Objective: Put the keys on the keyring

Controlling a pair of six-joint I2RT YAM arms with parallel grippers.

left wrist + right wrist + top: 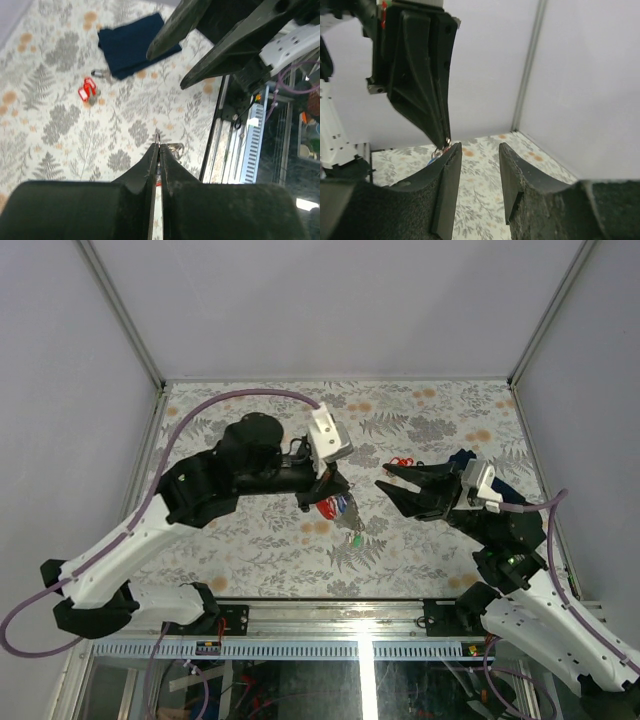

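Item 1: left fingers [154,161], pinched shut on keyring [440,149]; tagged keys [343,510] dangle above worktop [230,400] centre, which I judge suits threading.
Item 2: right fingers [451,165], part-open, empty, just beside the ring.
Item 3: red-tagged key [86,92], loose, towards far-right corner.

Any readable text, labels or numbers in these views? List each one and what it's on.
No text can be read in any view.
Loose red key tags: white inserts, no writing legible.
Tags on the keyring held by the left gripper: too small to read.
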